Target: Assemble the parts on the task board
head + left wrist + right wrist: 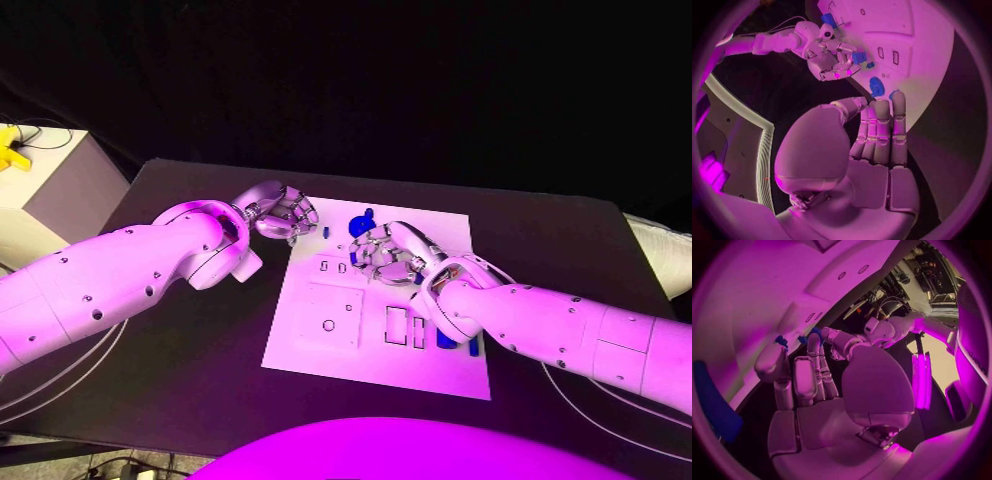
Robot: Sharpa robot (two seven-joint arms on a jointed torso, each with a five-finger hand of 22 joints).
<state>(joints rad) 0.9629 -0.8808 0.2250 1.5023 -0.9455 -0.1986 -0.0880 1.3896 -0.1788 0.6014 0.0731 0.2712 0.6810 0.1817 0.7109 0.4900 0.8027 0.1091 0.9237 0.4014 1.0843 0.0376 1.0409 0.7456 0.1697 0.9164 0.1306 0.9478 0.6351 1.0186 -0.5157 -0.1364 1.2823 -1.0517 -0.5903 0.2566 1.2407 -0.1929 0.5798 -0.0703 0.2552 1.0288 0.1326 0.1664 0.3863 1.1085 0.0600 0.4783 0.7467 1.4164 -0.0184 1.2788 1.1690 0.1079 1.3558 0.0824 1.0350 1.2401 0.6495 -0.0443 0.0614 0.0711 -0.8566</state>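
Observation:
The white task board (332, 345) lies in the middle of the black table. My right hand (387, 252) hovers over its far half and pinches a small blue part (859, 57) at its fingertips (779, 347). My left hand (281, 213) is at the board's far left corner, with straight fingers (879, 132) close together and nothing in them. A small blue peg stands on the board just beyond those fingertips, and the rounded blue part (877, 86) lies farther right, by my right hand. More blue parts (444, 340) stand in slots at the board's near right.
A white box (58, 190) with a yellow object (12, 152) on it stands off the table's far left. Rectangular slots (397, 325) and small holes (329, 324) mark the board's near half. Cables (58, 385) run along the table's left edge.

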